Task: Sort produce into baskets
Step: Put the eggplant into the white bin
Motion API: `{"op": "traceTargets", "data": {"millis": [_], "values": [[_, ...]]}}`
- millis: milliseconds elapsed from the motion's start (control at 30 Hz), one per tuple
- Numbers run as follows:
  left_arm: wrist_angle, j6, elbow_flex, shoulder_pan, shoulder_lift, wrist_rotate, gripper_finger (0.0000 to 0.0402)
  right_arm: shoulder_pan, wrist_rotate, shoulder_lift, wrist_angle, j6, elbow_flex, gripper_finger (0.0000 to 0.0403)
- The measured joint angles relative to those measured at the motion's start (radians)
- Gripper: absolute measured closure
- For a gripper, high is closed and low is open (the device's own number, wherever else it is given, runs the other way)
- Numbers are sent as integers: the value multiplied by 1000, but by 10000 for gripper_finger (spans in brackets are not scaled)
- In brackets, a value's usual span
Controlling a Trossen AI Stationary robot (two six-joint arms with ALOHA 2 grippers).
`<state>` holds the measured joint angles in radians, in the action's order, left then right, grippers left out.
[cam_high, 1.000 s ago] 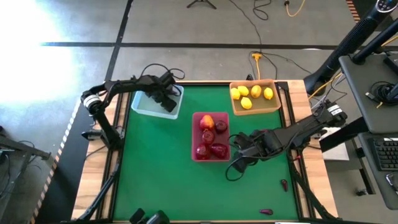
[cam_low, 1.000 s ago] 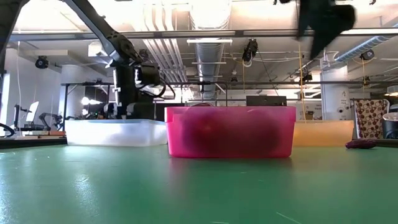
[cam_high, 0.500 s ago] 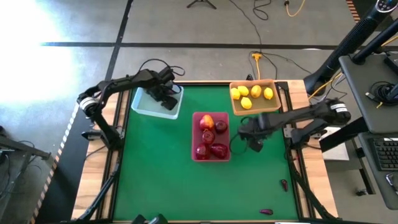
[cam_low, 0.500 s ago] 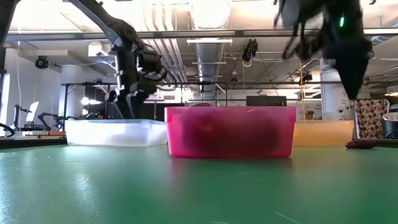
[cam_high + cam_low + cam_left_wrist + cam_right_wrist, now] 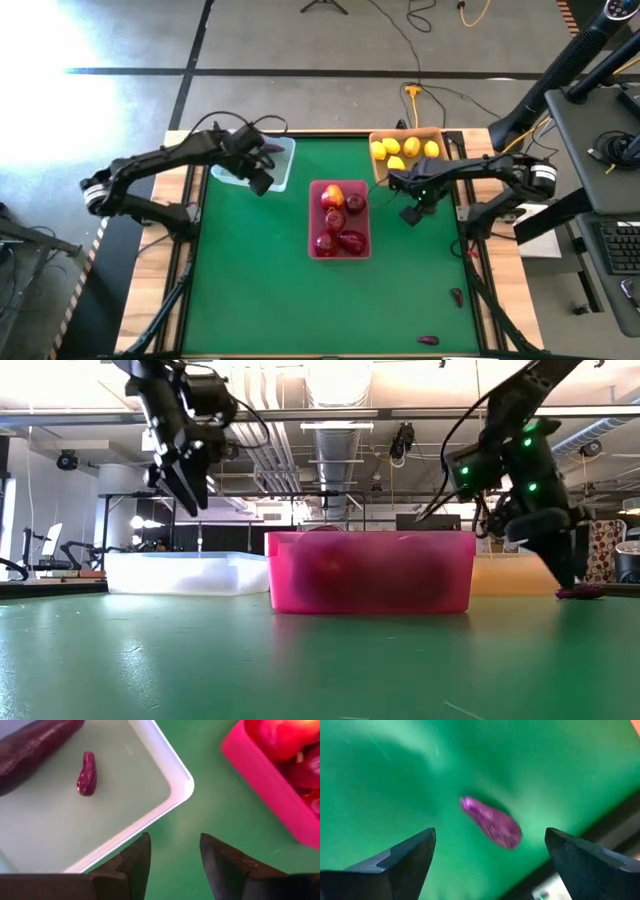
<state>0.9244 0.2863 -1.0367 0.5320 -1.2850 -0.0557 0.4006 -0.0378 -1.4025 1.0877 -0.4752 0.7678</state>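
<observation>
High view: I see my left hand (image 5: 262, 172) at the blue tray's (image 5: 283, 167) corner; red fruits (image 5: 338, 220) in the pink tray (image 5: 314, 215), lemons (image 5: 402, 151) in the tan tray (image 5: 436, 172).
Left wrist view: fingers (image 5: 134, 860) parted, empty; maroon piece (image 5: 87, 774) in tray.
Right wrist view: right hand (image 5: 490, 857) spread wide, empty, above a maroon piece (image 5: 492, 822) on the counter (image 5: 395, 790).

No readable txt, labels or nos anywhere

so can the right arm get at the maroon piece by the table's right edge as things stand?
Probably yes. The right hand is open and empty with the maroon piece lying alone on bare green mat ahead of its fingers, nothing between them.
</observation>
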Motion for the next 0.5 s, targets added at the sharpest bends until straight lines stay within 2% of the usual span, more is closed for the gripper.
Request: {"op": "traceTargets", "data": {"millis": [200, 400, 500], "values": [[-6, 90, 40, -43, 99, 25, 259, 79, 20, -10, -50, 57, -26, 57], [-10, 124, 59, -50, 161, 71, 267, 97, 88, -12, -77, 75, -91, 128], [-75, 120, 59, -56, 188, 108, 274, 97, 98, -11, -106, 75, -117, 167]]}}
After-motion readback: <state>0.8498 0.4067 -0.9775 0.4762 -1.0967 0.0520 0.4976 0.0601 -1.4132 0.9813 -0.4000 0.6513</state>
